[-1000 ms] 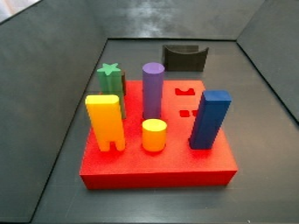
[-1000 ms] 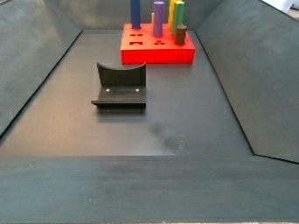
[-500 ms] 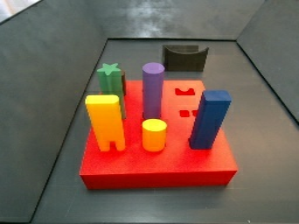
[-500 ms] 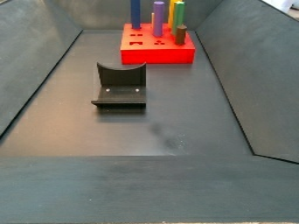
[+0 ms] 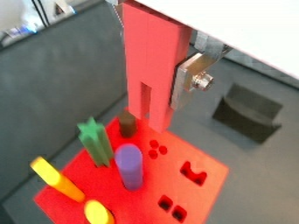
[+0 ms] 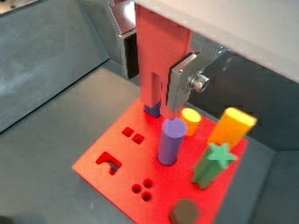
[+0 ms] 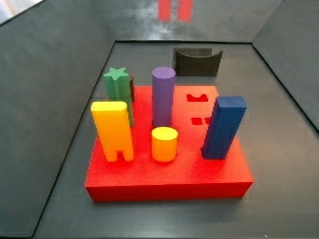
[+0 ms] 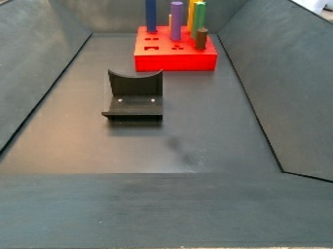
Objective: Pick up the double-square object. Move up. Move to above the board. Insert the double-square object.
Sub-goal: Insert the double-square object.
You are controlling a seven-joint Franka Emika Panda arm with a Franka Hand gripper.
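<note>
Wrist view: the double-square object (image 5: 152,61), a tall slim red post with a slot through its lower end, hangs upright between the fingers of the gripper (image 5: 158,83). One silver finger plate (image 5: 191,77) presses flat against its side; the opposite finger is hidden behind the post. The jaws stand narrow, clamped on the post. Below it lies the board (image 5: 187,157), red, with shaped holes. On the board stand a green star post (image 5: 96,142), a purple cylinder (image 5: 128,166) and a yellow post (image 5: 56,178). The fixture (image 5: 247,109) sits on the grey floor beyond the board.

Wrist view, other angle: the double-square object (image 6: 159,57) again runs down from the gripper (image 6: 163,74), finger plate (image 6: 187,77) against its side. Its lower end is above the board (image 6: 111,144), near the blue post (image 6: 153,109), clear of the top face. The purple cylinder (image 6: 172,143), green star post (image 6: 212,164) and an orange post (image 6: 232,127) stand close by.

Side view: only the lower tip of the double-square object (image 7: 173,9) shows at the top edge, high above the far part of the board (image 7: 169,182). The gripper itself is out of frame. Blue post (image 7: 223,127), yellow post (image 7: 112,130), fixture (image 7: 197,62) visible.

Side view, from the far end: board (image 8: 176,58) at the back, fixture (image 8: 134,95) mid-floor. Neither gripper nor red post is in frame.
</note>
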